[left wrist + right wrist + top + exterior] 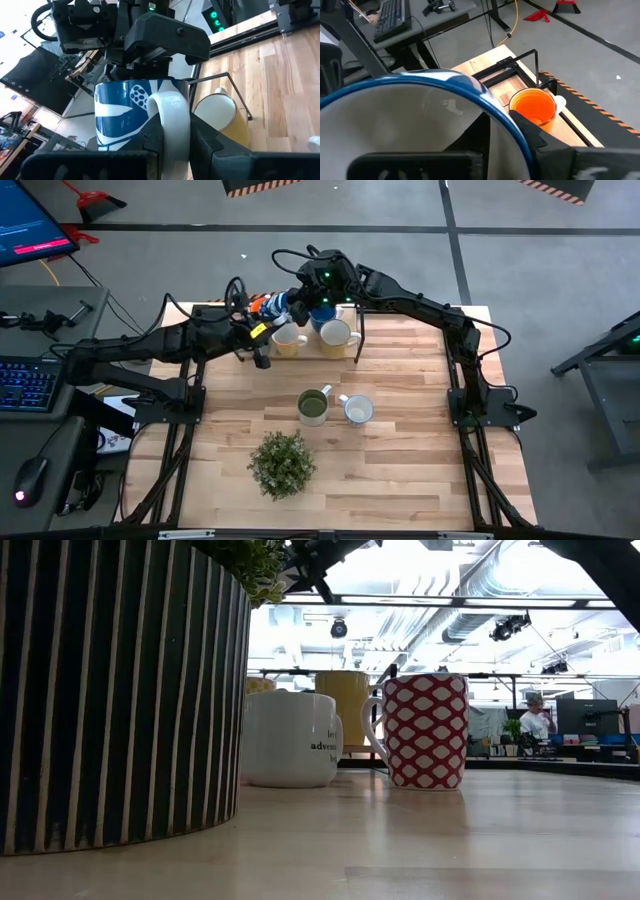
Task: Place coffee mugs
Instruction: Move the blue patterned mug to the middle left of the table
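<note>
While pinching blue mug (125, 117) handle, left claw (170, 142) faces right claw (303, 298), clamped on same mug's rim; orange mug (532, 106) just beyond.

- The light wooden plank table (400, 470) stands on a grey concrete floor (540, 220) crossed by dark straight lines.
- Beyond the table's far edge, black-and-yellow hazard-striped strips (262, 187) lie on the floor.
- Far off past the table's left corner, a red dustpan (97, 202) rests on the floor.
- Left of the table, a grey side desk (20, 340) carries a blue-lit flat monitor (30, 230), a black keyboard with blue backlight (25, 383) and a dark computer mouse (30, 477).
- Right of the table stands a dark metal stand (605, 370).
- Above the table, in the low view, silver ceiling ducts (480, 595) run under bright lighting.
- Far behind the table's right side, a person (538, 718) sits near a dark screen (588, 716).
</note>
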### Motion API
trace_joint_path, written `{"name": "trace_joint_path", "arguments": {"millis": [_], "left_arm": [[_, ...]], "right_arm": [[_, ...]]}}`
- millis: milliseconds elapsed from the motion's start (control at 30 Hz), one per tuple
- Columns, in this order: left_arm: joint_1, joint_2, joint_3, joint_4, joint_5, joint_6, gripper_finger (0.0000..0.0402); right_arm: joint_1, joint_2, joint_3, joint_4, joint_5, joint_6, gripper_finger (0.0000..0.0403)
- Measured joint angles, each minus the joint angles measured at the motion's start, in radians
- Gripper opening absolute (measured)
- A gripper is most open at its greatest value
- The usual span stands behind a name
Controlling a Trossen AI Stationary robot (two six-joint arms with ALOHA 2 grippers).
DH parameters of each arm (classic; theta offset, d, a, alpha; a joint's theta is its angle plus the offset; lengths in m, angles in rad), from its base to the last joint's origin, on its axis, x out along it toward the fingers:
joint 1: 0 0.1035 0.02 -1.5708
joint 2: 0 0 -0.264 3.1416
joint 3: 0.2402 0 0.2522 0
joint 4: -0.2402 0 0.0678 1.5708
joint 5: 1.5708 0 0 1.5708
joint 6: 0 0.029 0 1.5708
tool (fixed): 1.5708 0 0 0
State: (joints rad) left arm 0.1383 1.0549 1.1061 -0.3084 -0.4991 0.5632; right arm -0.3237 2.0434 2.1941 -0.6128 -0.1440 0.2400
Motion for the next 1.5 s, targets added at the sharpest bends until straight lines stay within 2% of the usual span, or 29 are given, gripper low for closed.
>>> {"name": "trace_joint_path", "arguments": {"millis": [433, 767, 967, 1033, 1133, 1267, 1400, 1500], "left_arm": [[0.000, -0.035, 0.000, -0.029, -0.007, 0.022, 0.0042], [0.002, -0.041, 0.004, -0.017, -0.047, 0.032, 0.0042], [0.063, -0.042, 0.001, -0.055, -0.110, 0.010, 0.0042], [0.096, -0.041, 0.001, -0.053, -0.067, -0.006, 0.0041], [0.157, -0.029, 0.001, -0.046, 0.097, -0.043, 0.0041], [0.221, 0.009, 0.001, -0.014, 0.168, -0.050, 0.0041], [0.274, 0.057, 0.000, 0.026, 0.289, -0.064, 0.0041], [0.299, 0.079, 0.000, 0.088, 0.354, -0.064, 0.0041]], "right_arm": [[-0.015, -0.009, 0.000, -0.022, -0.001, -0.016, 0.0055], [-0.025, -0.075, 0.037, -0.085, 0.024, -0.065, 0.0055], [-0.016, -0.153, 0.055, -0.159, 0.047, -0.084, 0.0055], [0.000, -0.176, 0.056, -0.174, 0.054, -0.092, 0.0055], [0.027, -0.203, 0.056, -0.185, 0.066, -0.128, 0.0055], [0.070, -0.238, 0.056, -0.199, 0.094, -0.147, 0.0055], [0.109, -0.244, 0.056, -0.267, 0.125, -0.163, 0.0055], [0.134, -0.250, 0.055, -0.327, 0.180, -0.170, 0.0055]]}}
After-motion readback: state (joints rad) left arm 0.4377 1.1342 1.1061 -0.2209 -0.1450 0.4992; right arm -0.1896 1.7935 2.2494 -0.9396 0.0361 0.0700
